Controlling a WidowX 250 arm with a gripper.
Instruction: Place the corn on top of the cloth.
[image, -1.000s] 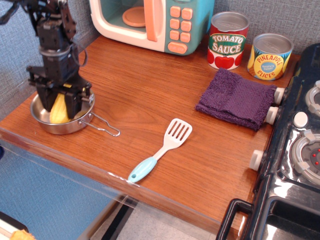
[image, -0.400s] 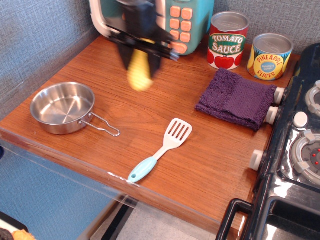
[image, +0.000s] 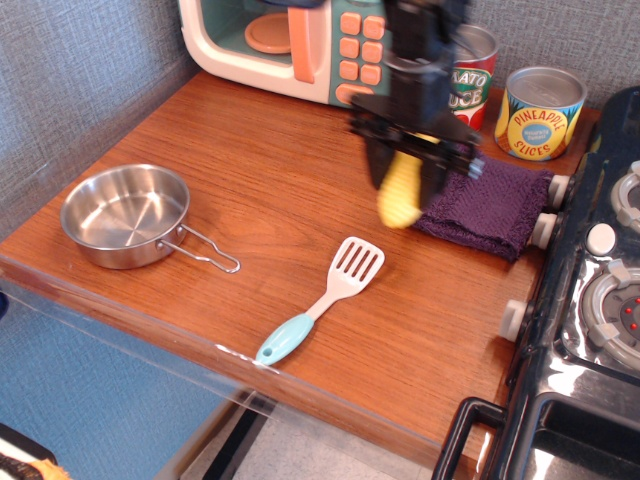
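Tabletop (image: 280, 200): brown wood, carrying everything named below.
Spatula (image: 322, 300): nearest the front edge, white blade and blue handle, well clear of the carry.
Pan (image: 125, 215): at the left, seen empty, well apart from the claw.
Corn (image: 400, 190): held upright in the air, its lower end hanging free above the wood just beside the left edge of the cloth.
Claw (image: 412, 160): clamped on the upper part of the corn, the cob projecting downward from between the jaws.
Cloth (image: 480, 205): dark purple, lying to the right of the corn, its left part hidden behind the claw.
Step in hand: the carry is judged nearly complete; a little more travel to the right is needed so the corn is centred over the cloth before it is lowered and released.
Care: the release is best made low, since a rounded cob may roll off.
Cans (image: 540, 112): behind the cloth; clearance should be kept from them.
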